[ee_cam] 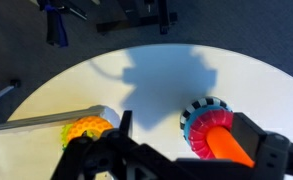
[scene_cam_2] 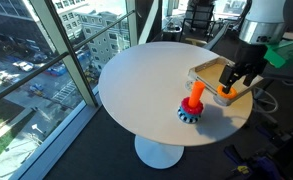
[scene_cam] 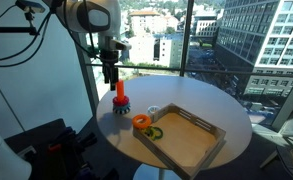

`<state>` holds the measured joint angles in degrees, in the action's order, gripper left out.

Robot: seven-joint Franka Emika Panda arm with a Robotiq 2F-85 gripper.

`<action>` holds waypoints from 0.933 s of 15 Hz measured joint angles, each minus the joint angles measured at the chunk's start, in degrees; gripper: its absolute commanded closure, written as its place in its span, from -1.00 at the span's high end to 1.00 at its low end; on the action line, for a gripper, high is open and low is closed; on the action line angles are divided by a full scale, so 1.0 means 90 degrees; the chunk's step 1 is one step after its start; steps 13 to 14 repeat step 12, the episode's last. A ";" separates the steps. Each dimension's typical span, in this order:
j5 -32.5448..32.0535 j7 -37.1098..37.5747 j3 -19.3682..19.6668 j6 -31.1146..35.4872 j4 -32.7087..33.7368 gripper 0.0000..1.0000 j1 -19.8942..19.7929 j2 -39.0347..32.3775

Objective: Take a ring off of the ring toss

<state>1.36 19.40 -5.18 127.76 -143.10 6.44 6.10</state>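
My gripper [scene_cam_2: 237,80] hangs empty, fingers spread. In the wrist view the ring toss [ee_cam: 211,125] stands just beneath, to one side, and I can see no orange ring on its peg. The ring [ee_cam: 86,130] lies flat on the opposite side, at the tray [scene_cam: 201,140] corner, touching a yellow-green ring [scene_cam: 157,131]. I judge it already off.
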 measured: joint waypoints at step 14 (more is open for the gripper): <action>0.0000 0.0000 -0.0128 -0.0013 -0.0025 1.00 0.0007 0.0822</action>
